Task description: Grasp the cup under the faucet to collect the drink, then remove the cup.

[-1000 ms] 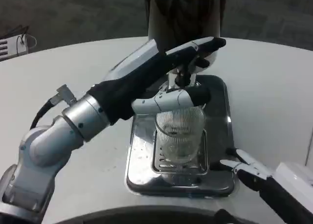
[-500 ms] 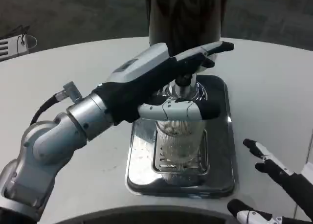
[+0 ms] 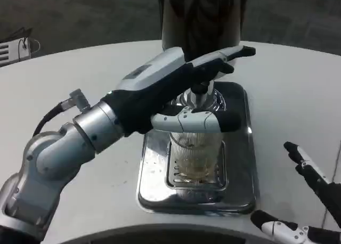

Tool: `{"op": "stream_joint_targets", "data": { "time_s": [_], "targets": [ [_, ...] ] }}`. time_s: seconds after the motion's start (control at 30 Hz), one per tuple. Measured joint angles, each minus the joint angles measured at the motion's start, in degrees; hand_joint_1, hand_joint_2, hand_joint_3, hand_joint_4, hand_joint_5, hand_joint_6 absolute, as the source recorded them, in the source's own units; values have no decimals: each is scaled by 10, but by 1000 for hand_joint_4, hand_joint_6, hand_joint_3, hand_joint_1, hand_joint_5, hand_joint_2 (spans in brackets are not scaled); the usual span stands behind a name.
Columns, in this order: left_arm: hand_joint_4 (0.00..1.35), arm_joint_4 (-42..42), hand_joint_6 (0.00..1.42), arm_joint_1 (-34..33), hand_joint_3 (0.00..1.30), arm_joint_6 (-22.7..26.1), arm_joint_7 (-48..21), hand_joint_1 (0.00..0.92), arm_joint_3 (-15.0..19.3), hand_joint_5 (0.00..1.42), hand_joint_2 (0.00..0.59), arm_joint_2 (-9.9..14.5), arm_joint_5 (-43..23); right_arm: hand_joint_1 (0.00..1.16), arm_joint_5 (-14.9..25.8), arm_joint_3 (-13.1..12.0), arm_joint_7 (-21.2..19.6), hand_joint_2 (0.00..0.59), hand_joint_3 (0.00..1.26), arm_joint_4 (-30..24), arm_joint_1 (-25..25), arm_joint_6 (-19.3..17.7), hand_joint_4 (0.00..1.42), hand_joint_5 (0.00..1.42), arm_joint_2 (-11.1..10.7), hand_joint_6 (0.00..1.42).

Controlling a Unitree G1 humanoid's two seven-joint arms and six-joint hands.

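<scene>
Cup (image 3: 195, 151), ribbed and clear, stands on the metal tray (image 3: 238, 164) under the faucet (image 3: 200, 89); our left hand (image 3: 181, 87) is at the faucet, above the cup, while our right hand (image 3: 306, 201) waits spread, holding nothing, well apart.

Robot test or demo space, likely lab, not home kitchen. Round white table (image 3: 64, 84) with bare top; dark grey carpet-like floor (image 3: 80, 15) behind. Steel drip tray (image 3: 237, 148) under tall dark dispenser body (image 3: 200, 15). Loose cable (image 3: 50, 119) on robot arm
</scene>
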Motion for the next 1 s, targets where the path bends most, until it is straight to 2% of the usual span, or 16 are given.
{"op": "stream_joint_targets", "data": {
  "time_s": [0.3,0.47,1.0],
  "targets": [
    [54,-2,193,0,101,0,0,0,0,162,35,1,0,761,16,17,-53,221,0,45,-20,-14,0,0,0,0],
    [60,-4,192,1,101,0,0,0,0,166,35,1,1,784,33,24,-66,214,0,71,-39,-16,0,0,-1,0],
    [63,-12,191,5,101,1,0,0,1,173,31,8,3,800,47,51,-107,218,0,124,-85,-16,0,0,0,0]
  ]
}}
